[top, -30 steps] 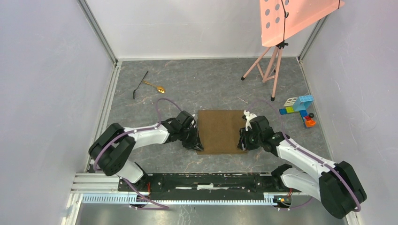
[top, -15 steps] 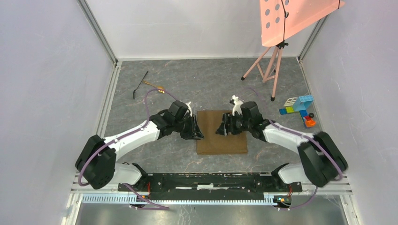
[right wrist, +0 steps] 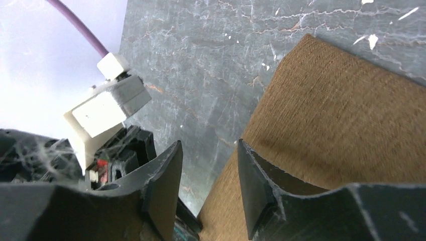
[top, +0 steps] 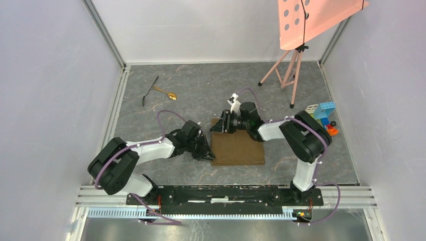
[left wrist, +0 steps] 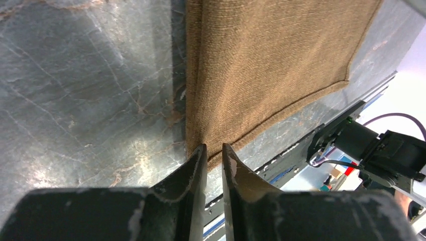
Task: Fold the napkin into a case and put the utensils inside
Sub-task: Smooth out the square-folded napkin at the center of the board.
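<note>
Top: napkin (top: 241,148) flat mid-table; utensils (top: 158,92) far-left, close together. Left wrist: left gripper (left wrist: 211,153) nearly shut at the napkin's near-left corner. Right wrist: right gripper (right wrist: 208,165) jaws apart, straddling its far-left edge. You're likely mid-fold: close both, then carry both corners across.

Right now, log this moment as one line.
left fingers: nearly shut at napkin's near-left corner | right fingers: open over far-left corner | utensils: untouched, far left

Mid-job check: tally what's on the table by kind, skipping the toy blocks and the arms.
napkin: 1
gold spoon: 1
black utensil: 1
pink stand: 1
Total: 4
</note>
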Controlling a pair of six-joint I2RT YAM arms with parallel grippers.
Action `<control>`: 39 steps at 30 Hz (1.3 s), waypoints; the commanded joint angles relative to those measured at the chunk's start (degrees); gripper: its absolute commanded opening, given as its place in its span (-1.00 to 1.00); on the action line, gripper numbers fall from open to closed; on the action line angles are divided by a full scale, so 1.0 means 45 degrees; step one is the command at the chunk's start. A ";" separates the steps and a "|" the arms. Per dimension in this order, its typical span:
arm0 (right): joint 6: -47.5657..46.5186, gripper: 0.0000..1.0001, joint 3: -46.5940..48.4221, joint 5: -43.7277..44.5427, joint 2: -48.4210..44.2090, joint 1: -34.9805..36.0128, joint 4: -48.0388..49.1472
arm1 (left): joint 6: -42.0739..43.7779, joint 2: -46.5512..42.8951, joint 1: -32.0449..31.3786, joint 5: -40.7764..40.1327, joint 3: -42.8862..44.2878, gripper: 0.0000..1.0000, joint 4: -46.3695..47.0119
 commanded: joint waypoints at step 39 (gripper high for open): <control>-0.4702 0.42 0.0780 0.1358 -0.4772 -0.1319 -0.6763 | 0.1358 -0.0783 0.0180 0.0766 0.1593 0.22 -0.1740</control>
